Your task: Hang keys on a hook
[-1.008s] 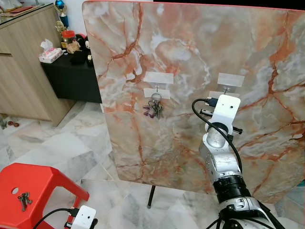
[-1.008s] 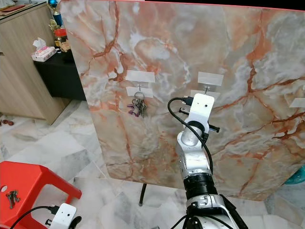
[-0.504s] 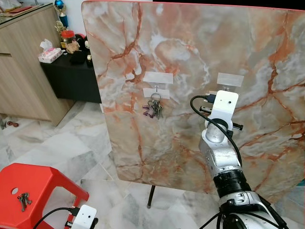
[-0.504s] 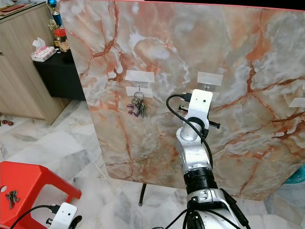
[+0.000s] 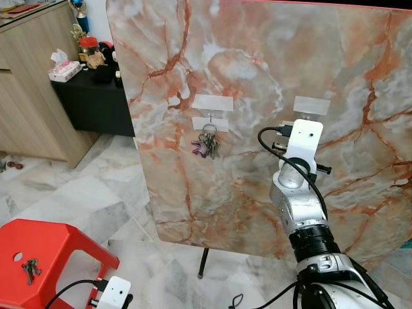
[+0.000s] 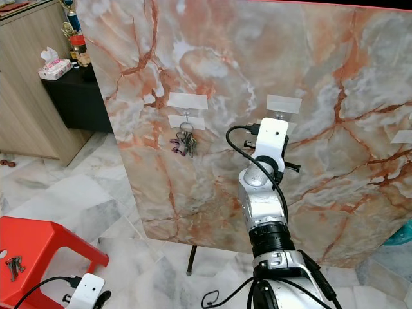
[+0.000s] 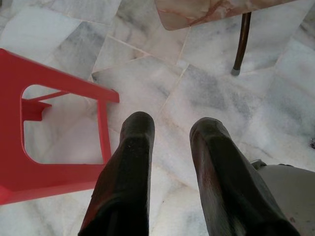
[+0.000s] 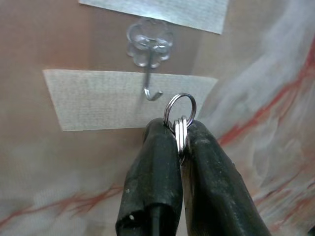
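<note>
Marble-patterned board (image 5: 257, 84), orange and cream veins, standing upright on a thin dark leg (image 5: 203, 262) over a pale marble tile floor (image 5: 77, 199). Clear stick-on hooks are taped to its face. The one on the robot's left (image 5: 211, 121) already carries a bunch of keys (image 5: 206, 143) hanging down against the board.

The right arm is raised in front of the board, with its wrist just below the second taped patch (image 5: 311, 105). From the right wrist view you get the good look: the right gripper (image 8: 180, 129) has its two black fingers pinched tight on a silver key ring (image 8: 180, 110), with the ring's loop poking up past the fingertips. The small wire hook (image 8: 150, 76) hangs from a clear flower-shaped pad between two strips of tape, and the ring sits just beside and slightly below the hook's curled tip, close but not threaded on it. Whatever hangs below the ring is hidden behind the fingers.

The left gripper (image 7: 170, 130) hangs low by the floor, fingers parted with a clear gap and nothing between them, next to a red plastic stool (image 5: 45, 248). Another set of keys (image 5: 28, 269) lies on top of that stool.

Off to the robot's left there's a wooden cabinet (image 5: 32, 96) and a low black table (image 5: 90, 96) with a tissue box (image 5: 63, 67) and some jars on it.
</note>
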You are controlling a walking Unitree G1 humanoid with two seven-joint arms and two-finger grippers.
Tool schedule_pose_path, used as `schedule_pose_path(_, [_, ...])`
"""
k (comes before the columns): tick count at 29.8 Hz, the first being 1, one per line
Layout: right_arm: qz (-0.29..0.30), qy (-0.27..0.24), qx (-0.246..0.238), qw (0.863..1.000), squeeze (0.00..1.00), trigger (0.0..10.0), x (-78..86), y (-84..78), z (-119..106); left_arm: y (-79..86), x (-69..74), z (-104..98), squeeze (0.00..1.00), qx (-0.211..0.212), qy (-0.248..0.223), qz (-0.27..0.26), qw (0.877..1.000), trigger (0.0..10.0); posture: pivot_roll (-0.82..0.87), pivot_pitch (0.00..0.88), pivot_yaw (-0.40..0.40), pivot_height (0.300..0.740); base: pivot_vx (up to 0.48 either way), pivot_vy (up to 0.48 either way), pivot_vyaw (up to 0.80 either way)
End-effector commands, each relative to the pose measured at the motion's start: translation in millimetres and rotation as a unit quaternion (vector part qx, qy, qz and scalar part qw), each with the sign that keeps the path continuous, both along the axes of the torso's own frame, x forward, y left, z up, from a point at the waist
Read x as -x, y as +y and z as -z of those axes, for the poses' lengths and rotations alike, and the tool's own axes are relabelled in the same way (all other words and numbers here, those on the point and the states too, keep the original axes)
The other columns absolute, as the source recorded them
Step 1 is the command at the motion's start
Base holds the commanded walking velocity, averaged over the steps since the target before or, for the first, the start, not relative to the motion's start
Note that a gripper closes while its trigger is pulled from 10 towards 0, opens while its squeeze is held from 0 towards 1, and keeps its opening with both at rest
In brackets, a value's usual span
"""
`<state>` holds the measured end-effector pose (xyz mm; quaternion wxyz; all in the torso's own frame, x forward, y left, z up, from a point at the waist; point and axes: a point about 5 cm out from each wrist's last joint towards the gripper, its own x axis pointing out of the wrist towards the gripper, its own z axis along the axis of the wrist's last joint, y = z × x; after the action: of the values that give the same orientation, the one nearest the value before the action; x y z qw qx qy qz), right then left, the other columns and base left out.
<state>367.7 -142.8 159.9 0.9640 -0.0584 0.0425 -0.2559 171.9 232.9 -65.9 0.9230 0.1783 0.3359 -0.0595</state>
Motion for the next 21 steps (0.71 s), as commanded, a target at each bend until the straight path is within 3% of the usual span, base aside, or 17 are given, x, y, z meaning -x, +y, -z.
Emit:
schedule_pose_path(1, [-0.005, -0.001, 0.018, 1.0, 0.0, 10.0, -3.7, 0.3, -6.9, 1.4, -0.3, -0.7, 0.0, -0.006, -0.001, 0.006, 1.0, 10.0, 0.06, 0.044, -0.041, 0.74, 0.0, 0.0, 0.0])
schedule_pose_path(21, [-0.006, 0.009, 0.063, 0.998, 0.0, 10.0, -6.8, -3.0, -12.7, -2.8, -2.9, -1.1, 0.0, -0.002, -0.004, 0.012, 1.0, 10.0, 0.05, 0.044, -0.048, 0.74, 0.0, 0.0, 0.0])
